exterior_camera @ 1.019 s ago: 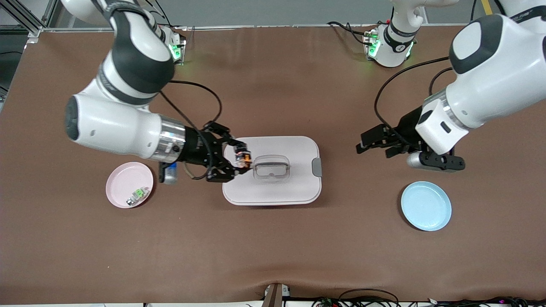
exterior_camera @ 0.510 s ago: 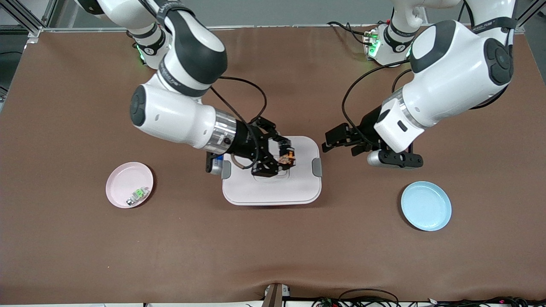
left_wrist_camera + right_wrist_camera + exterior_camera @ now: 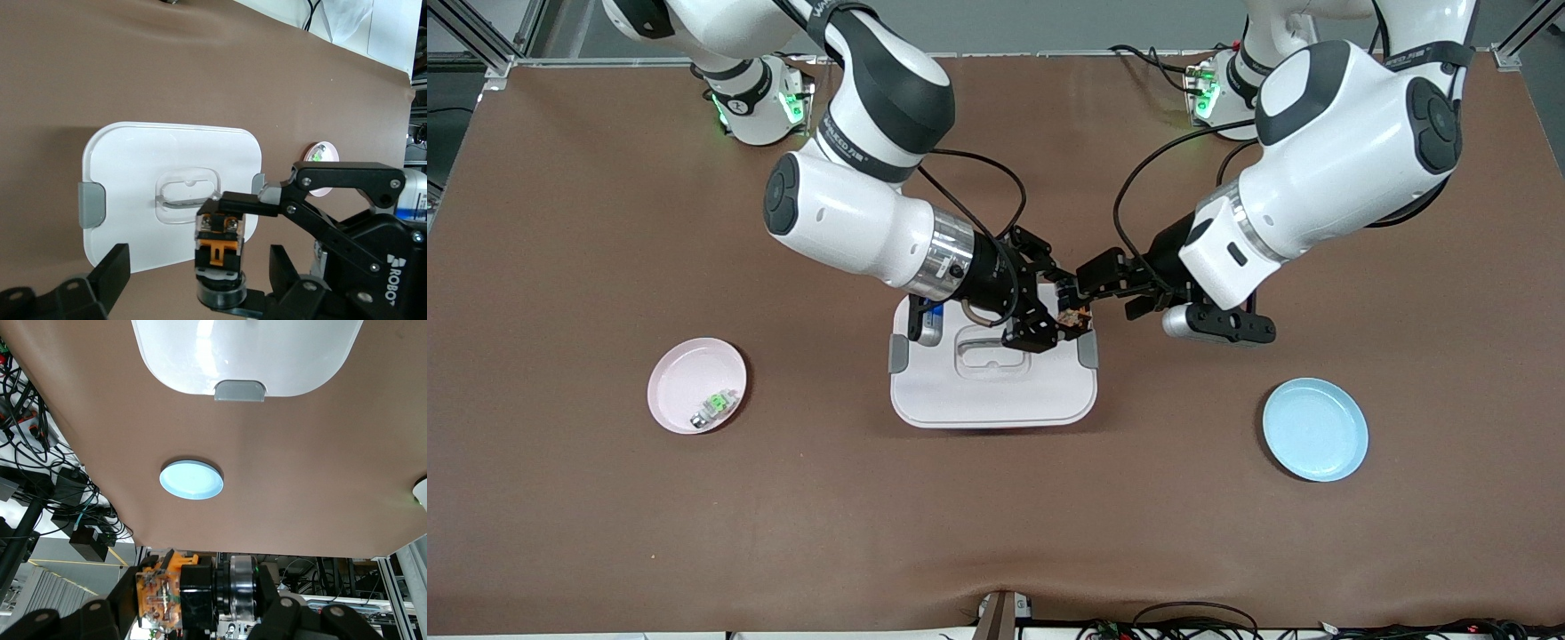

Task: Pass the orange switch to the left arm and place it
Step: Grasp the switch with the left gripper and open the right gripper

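Note:
The orange switch, a small black block with an orange clip and a clear round base, hangs in the air over the end of the box toward the left arm. My right gripper is shut on it; in the right wrist view the switch sits clamped between the fingers of that gripper. My left gripper has come in from the left arm's end. Its fingers stand open on either side of the switch, apart from it. The white lidded box lies below.
A pink plate with a small green-and-white part lies toward the right arm's end. A blue plate lies toward the left arm's end, nearer the front camera than the left gripper. Bare brown table surrounds the box.
The right arm carried the switch across the box lid toward the left arm's end. The left arm swung in to meet it, and its open fingers now flank the switch.

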